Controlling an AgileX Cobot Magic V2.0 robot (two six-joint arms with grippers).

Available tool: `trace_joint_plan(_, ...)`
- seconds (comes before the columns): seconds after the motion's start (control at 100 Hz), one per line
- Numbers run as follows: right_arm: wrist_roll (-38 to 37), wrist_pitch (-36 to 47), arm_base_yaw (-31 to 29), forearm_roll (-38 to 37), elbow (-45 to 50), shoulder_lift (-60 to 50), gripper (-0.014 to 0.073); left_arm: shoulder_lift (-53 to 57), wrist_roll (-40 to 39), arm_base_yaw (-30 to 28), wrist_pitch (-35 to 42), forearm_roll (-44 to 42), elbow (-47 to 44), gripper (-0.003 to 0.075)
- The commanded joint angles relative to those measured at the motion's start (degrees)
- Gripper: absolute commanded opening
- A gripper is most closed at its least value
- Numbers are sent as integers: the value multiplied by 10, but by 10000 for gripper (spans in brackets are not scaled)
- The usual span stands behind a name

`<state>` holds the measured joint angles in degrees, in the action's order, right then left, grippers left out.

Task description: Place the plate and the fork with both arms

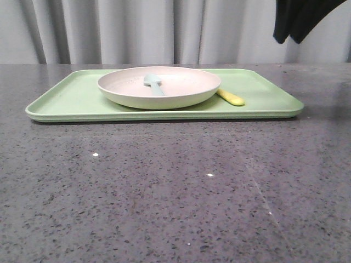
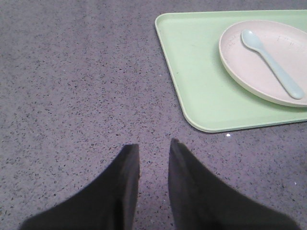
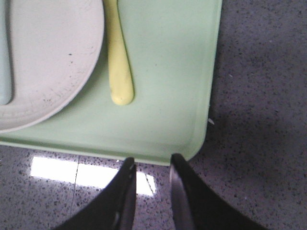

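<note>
The pinkish-cream plate (image 1: pixel 181 90) sits on the light-green tray (image 1: pixel 66 98), with a pale blue spoon (image 1: pixel 154 84) lying in it. The yellow fork (image 1: pixel 231 98) lies on the tray, its handle sticking out from beside the plate's right rim. The plate (image 3: pixel 53 57) and fork (image 3: pixel 119 67) also show in the right wrist view. My right gripper (image 3: pixel 152 163) is open and empty, above the tray's near right corner (image 3: pixel 192 143); it hangs at the top right of the front view (image 1: pixel 290 38). My left gripper (image 2: pixel 153 148) is open and empty over bare table, off the tray's left end (image 2: pixel 192 96).
The dark speckled table (image 1: pixel 175 192) spreads in front of the tray. A grey curtain (image 1: pixel 137 30) hangs behind the table. The plate (image 2: pixel 259 72) and the spoon (image 2: pixel 273 62) also show in the left wrist view.
</note>
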<state>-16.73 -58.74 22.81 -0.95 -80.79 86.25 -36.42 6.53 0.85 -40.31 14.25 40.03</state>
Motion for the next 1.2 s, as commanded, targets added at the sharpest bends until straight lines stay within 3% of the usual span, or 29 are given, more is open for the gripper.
trace_joint_plan(0.0,0,57,-4,-1,37,-78,204,0,-6,-2,42,12,16,156)
trace_joint_plan(0.37,1,166,-4,-1,213,-266,202,2,-6,-2,42,15,16,150)
trace_joint_plan(0.54,1,193,-4,-1,282,-337,199,10,-4,-2,42,15,16,64)
trace_joint_plan(0.7,1,221,-4,-6,350,-399,62,24,-3,-2,42,15,16,-22)
trace_joint_plan(0.84,1,233,-4,-24,396,-456,-75,38,-2,-2,42,15,13,-20)
trace_joint_plan(1.19,1,254,-4,-41,489,-607,-68,83,8,-2,41,31,-45,-20)
